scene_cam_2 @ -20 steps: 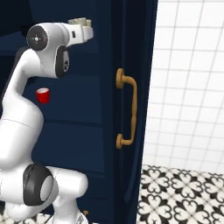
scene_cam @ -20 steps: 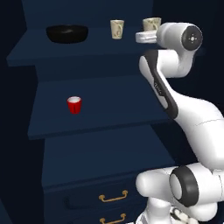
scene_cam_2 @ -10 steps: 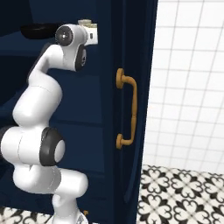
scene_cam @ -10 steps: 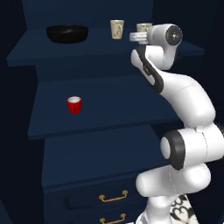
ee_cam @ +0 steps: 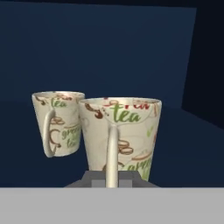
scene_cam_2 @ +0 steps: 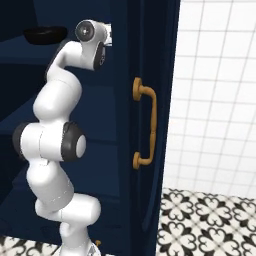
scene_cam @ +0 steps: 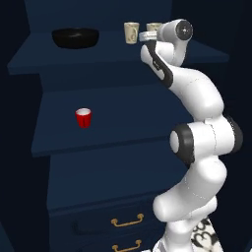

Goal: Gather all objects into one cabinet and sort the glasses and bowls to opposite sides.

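On the top shelf (scene_cam: 113, 54) of the navy cabinet (scene_cam: 98, 172) stand the black bowl (scene_cam: 75, 37) at far left and two cream cups to the right of it, all upright with mouths up. One shelf lower (scene_cam: 118, 128), toward the left, the red cup (scene_cam: 83, 118) stands upright and well apart from the rest. Drawers with gold handles (scene_cam: 127, 221) sit below the shelves. From the right base camera the cabinet's side panel carries a long gold handle (scene_cam_2: 146, 127), with a white tiled wall (scene_cam_2: 215, 85) beyond it and a patterned black-and-white floor (scene_cam_2: 210, 220) beneath. The arm (scene_cam: 197, 142) rises in front of the shelves and its hand reaches level with the top shelf, the gripper (scene_cam: 147, 36) lying directly in front of the right cup (scene_cam: 154, 27), in line with its handle. Through the hand camera the near cup (ee_cam: 124, 135) flares wider toward its rim, long axis vertical, handle turned straight at the camera; the far cup (ee_cam: 59, 124) stands just behind and to its left, its handle turned left. Whether the jaws are open or closed cannot be told, since the fingertips are hidden.
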